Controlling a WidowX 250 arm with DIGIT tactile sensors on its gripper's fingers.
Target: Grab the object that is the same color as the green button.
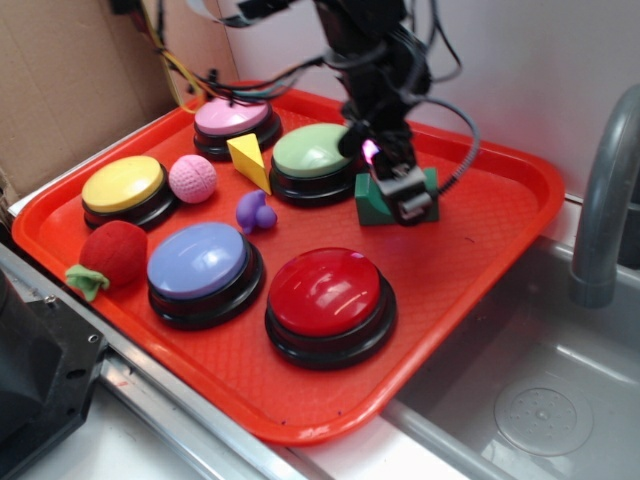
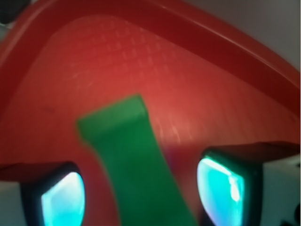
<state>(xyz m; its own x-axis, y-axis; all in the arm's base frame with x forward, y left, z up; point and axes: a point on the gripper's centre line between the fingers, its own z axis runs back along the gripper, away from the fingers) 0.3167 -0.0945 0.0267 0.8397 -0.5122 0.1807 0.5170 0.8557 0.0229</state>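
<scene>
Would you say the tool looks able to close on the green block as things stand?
Probably yes: the tool is already down at the green block, whose body lies between the open fingers with nothing else there.

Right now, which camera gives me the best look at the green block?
Wrist view: the green block fills the frame between the claw fingers, though blurred. Exterior view shows the block on the red tray, partly hidden behind the claw.

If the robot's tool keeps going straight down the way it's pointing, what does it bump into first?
Most likely the green block. The tool points down at it, and the wrist view shows the block between both fingers. Under it is the red tray.
</scene>
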